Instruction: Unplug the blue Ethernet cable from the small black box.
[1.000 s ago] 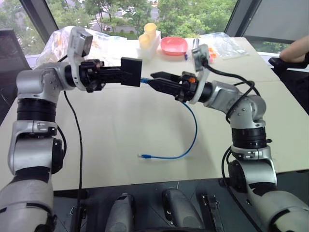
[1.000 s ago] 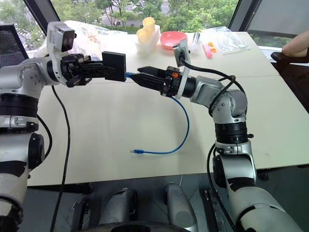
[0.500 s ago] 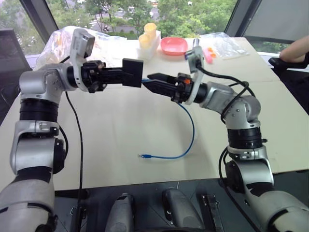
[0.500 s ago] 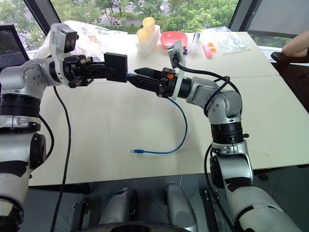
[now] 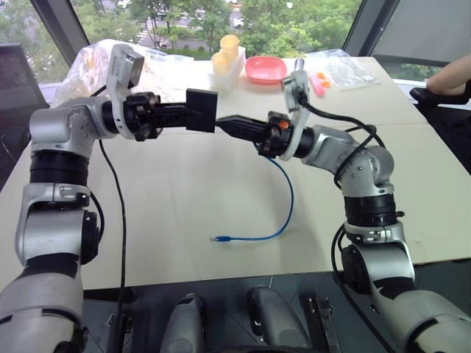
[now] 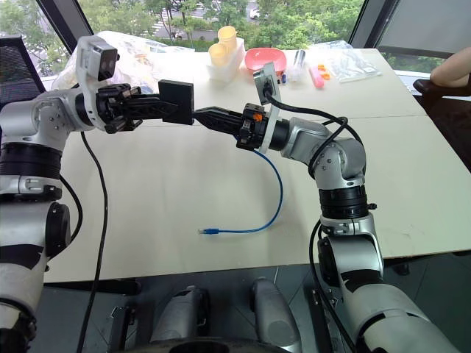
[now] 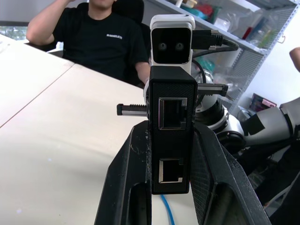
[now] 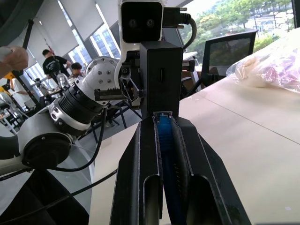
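Holding the small black box up in the air above the table, the left gripper has its two fingers shut tight against the box's flat sides, pointing across toward the other arm. From the left wrist view the box shows two ports on its near edge, one above the other.

Facing it, the right gripper has its two fingers closed on the blue cable right at the plug end, with the fingertips up against the side of the box. In the right wrist view the cable runs between the fingers and its plug sits in the box's port, not yet pulled out.

From the right gripper the cable hangs down in one loose curve to the table, and its free plug lies flat on the bare tabletop, well in from the near edge. The middle and near part of the table is open around it.

Along the far edge sit one pink bowl, two yellowish cups in a white holder, and two clear plastic bags, one at the far left and one at the far right. A person's arm rests at the table's right side.
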### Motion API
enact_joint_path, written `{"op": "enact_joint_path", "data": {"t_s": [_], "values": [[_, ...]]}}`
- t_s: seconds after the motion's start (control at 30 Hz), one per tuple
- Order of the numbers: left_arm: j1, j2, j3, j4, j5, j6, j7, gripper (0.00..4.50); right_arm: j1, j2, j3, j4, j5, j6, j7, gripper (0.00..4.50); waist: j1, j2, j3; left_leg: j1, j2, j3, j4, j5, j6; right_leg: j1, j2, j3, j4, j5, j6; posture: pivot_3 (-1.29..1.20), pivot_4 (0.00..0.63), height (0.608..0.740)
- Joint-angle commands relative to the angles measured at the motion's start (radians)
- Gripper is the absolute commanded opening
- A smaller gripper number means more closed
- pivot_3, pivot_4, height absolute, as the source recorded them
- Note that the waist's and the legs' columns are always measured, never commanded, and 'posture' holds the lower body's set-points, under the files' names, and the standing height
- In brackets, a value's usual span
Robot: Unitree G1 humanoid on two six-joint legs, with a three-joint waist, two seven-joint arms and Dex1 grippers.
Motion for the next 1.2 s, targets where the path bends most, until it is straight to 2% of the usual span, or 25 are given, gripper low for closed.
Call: {"op": "enact_joint_path", "data": {"t_s": [0.03, 0.33, 0.47, 0.63, 0.7, 0.77, 0.83, 0.93, 1.0, 1.03, 1.13, 1.2], "values": [[-0.040, 0.002, 0.019, -0.008, -0.003, -0.011, -0.011, 0.48, -0.024, -0.006, -0.003, -0.025, -0.003, -0.012, -0.002, 0.03, 0.000, 0.000, 0.000, 0.000, 0.000, 0.000, 0.000, 0.000, 0.000, 0.000, 0.000, 0.000, 0.000, 0.000, 0.000, 0.00, 0.150, 0.740], [-0.043, 0.021, 0.050, 0.009, 0.007, -0.028, 0.022, 0.48, 0.017, -0.065, 0.009, -0.031, -0.066, -0.045, -0.012, 0.03, 0.000, 0.000, 0.000, 0.000, 0.000, 0.000, 0.000, 0.000, 0.000, 0.000, 0.000, 0.000, 0.000, 0.000, 0.000, 0.00, 0.150, 0.740], [-0.020, 0.055, 0.068, -0.022, 0.001, -0.015, 0.039, 0.48, 0.076, -0.117, -0.030, -0.036, -0.077, -0.056, -0.048, 0.03, 0.001, 0.000, 0.000, 0.000, 0.000, 0.000, 0.000, 0.000, 0.000, 0.000, 0.000, 0.000, 0.000, 0.000, 0.000, 0.00, 0.150, 0.740], [0.004, 0.074, 0.078, -0.051, -0.003, 0.004, 0.056, 0.48, 0.114, -0.114, -0.067, -0.047, -0.077, -0.068, -0.109, 0.03, 0.000, 0.000, 0.000, 0.000, 0.000, 0.000, -0.001, 0.000, 0.000, 0.000, 0.000, 0.000, -0.001, 0.000, 0.000, 0.00, 0.150, 0.740], [0.019, 0.068, 0.081, -0.059, 0.023, -0.031, 0.102, 0.48, 0.110, -0.088, -0.068, -0.009, -0.135, -0.123, -0.183, 0.03, -0.001, 0.000, 0.000, 0.000, 0.000, 0.000, 0.000, 0.000, 0.000, 0.000, 0.000, 0.000, -0.001, 0.000, 0.000, 0.00, 0.150, 0.740], [0.042, 0.048, 0.084, -0.068, 0.065, -0.104, 0.187, 0.48, 0.096, -0.069, -0.020, 0.075, -0.272, -0.240, -0.279, 0.03, -0.001, 0.000, 0.000, 0.001, 0.000, 0.000, 0.000, 0.000, 0.000, 0.000, 0.000, 0.000, -0.001, 0.000, 0.000, 0.00, 0.150, 0.740], [0.077, -0.005, 0.108, -0.093, 0.088, -0.173, 0.318, 0.48, 0.078, -0.046, 0.049, 0.219, -0.431, -0.386, -0.380, 0.03, 0.000, 0.000, 0.000, 0.001, 0.000, 0.001, 0.000, 0.000, 0.000, 0.000, 0.000, 0.001, 0.000, 0.000, 0.000, 0.00, 0.150, 0.740], [0.131, -0.067, 0.139, -0.159, 0.084, -0.204, 0.438, 0.48, 0.061, -0.003, 0.054, 0.395, -0.523, -0.513, -0.470, 0.03, 0.002, 0.000, 0.000, 0.000, 0.000, 0.001, 0.000, 0.000, 0.000, 0.000, -0.001, 0.001, 0.000, 0.000, 0.000, 0.00, 0.150, 0.740], [0.174, -0.105, 0.163, -0.225, 0.054, -0.172, 0.507, 0.48, 0.055, 0.008, 0.053, 0.520, -0.580, -0.605, -0.530, 0.88, 0.001, 0.000, 0.000, 0.000, 0.000, 0.001, 0.000, 0.000, 0.000, 0.000, -0.002, 0.001, 0.000, 0.000, 0.000, 0.00, 0.150, 0.740], [0.200, -0.118, 0.165, -0.262, 0.049, -0.163, 0.528, 0.48, 0.054, 0.010, 0.051, 0.572, -0.599, -0.654, -0.543, 1.11, 0.002, 0.000, 0.000, -0.001, 0.000, 0.001, -0.001, 0.000, 0.000, 0.000, -0.003, 0.001, -0.001, 0.000, 0.000, 0.00, 0.150, 0.740], [0.254, -0.137, 0.164, -0.336, 0.048, -0.157, 0.577, 0.48, 0.054, 0.001, 0.059, 0.656, -0.656, -0.743, -0.569, 2.70, 0.000, 0.000, 0.000, -0.001, 0.000, 0.002, -0.002, 0.000, 0.000, 0.000, -0.005, 0.001, -0.002, 0.001, 0.001, 0.00, 0.150, 0.740], [0.283, -0.153, 0.164, -0.365, 0.059, -0.171, 0.625, 0.48, 0.064, -0.009, 0.059, 0.631, -0.669, -0.769, -0.559, 3.73, -0.001, 0.000, 0.000, -0.001, 0.000, 0.001, -0.002, 0.000, 0.000, 0.000, -0.005, 0.002, -0.003, 0.001, 0.001, 0.00, 0.150, 0.740]]}}
